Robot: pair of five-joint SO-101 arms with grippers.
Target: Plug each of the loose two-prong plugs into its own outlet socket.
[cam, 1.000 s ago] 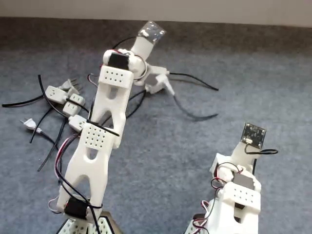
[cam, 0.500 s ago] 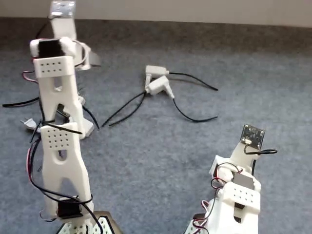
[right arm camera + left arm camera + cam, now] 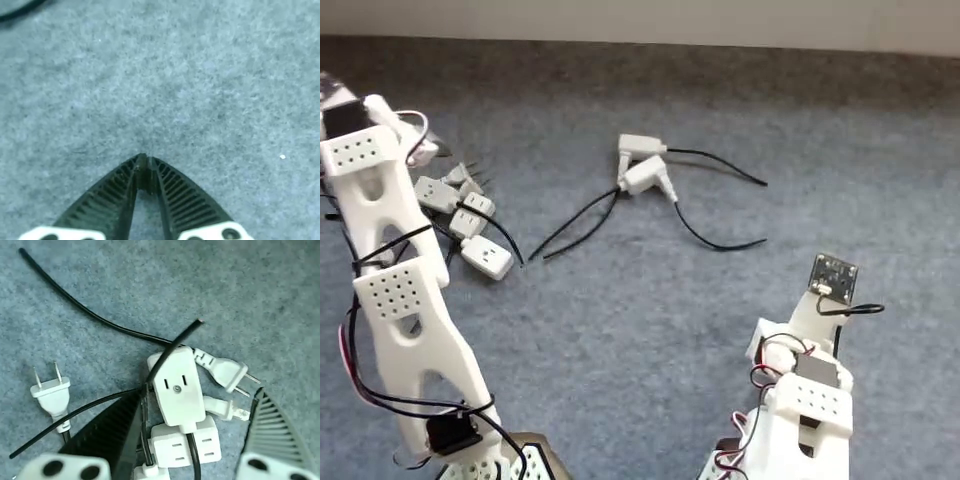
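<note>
Your left end effector hangs wide open and empty over the outlet socket, which lies face up on the grey counter. Take that socket as your landmark. The step in hand looks like choosing a plug to pick up. The loose plug well off to one side of the socket lies alone with both prongs free, so I judge it the cleaner grasp. Pinch its body across the flat sides and keep off the prongs. The other plug, just beside the socket's far side, is crowded by a smaller plug.

Two more sockets lie beyond the landmark socket's end. A black cord crosses its corner and could snag a finger. Well apart from it, toward the counter's middle, a plug-and-socket pair lies together, seemingly joined. Your right end effector is closed and empty above bare counter.
</note>
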